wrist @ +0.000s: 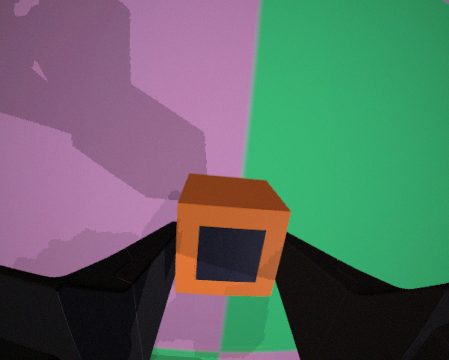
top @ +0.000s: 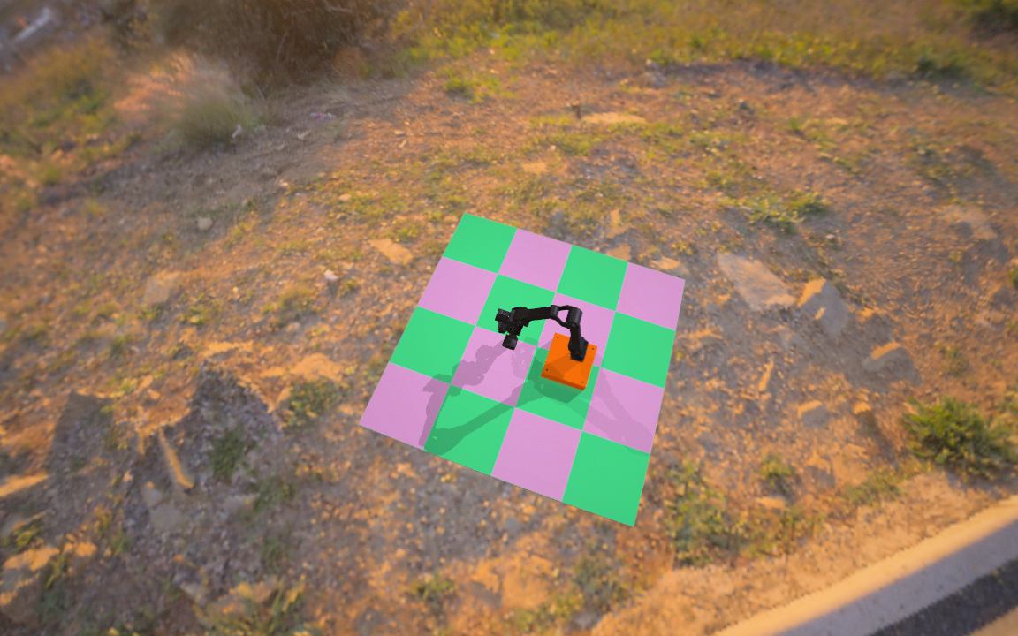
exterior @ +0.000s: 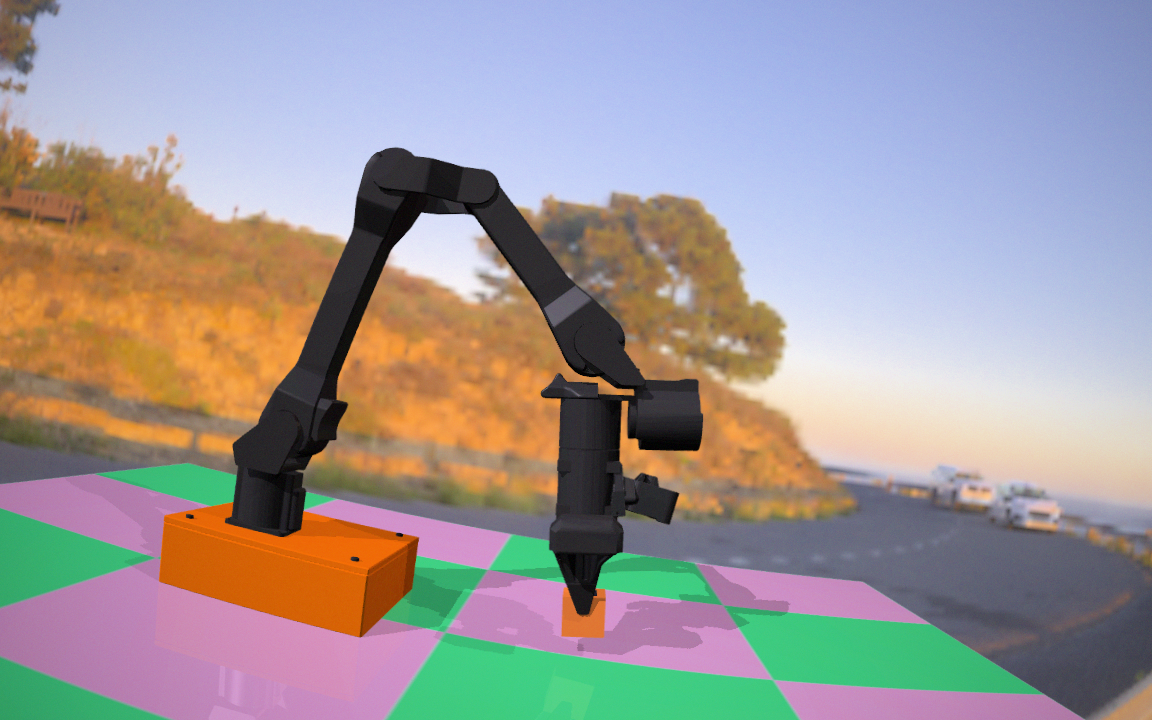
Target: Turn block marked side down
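My tool (exterior: 586, 601) is clenched on the orange block (wrist: 232, 240), pinching its left and right sides from above while it hangs just above the checkered tabletop (exterior: 831, 658), at a pink-green seam just right of my orange base (exterior: 285, 565). To do this well, I should lift it higher, then roll my wrist half a turn. The dark marked face points up at me; the block looks cubic, with no long axis.
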Motion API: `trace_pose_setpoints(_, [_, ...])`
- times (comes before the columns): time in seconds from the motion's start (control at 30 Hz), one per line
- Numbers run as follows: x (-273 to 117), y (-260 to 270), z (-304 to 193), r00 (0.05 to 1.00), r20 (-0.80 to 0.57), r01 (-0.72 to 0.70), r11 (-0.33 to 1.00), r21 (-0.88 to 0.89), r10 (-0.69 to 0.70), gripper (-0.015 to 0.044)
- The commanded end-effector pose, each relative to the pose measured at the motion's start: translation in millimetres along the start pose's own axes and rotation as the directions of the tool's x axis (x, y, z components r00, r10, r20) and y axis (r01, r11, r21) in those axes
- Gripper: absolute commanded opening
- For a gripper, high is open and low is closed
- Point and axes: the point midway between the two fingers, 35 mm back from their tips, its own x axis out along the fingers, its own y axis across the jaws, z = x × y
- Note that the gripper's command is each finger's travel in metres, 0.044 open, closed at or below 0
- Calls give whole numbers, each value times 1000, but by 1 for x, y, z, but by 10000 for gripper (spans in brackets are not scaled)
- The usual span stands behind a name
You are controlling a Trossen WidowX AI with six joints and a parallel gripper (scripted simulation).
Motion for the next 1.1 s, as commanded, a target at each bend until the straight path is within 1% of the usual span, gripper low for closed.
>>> trace_pose_setpoints(0.0, [2, -1, -1, 997, 74, 6, 1000, 4, -6, 0])
trace_pose_setpoints(0.3, [3, -1, -2, 976, 218, 6, 1000, 4, -6, 0])
trace_pose_setpoints(0.63, [2, -1, -7, 929, 370, 4, 1000, 5, -6, 0])
trace_pose_setpoints(0.87, [3, -1, -6, 922, 387, 4, 1000, 5, -6, 0])
trace_pose_setpoints(1.07, [18, -1, 0, 890, 456, 5, 1000, 4, -7, 0])
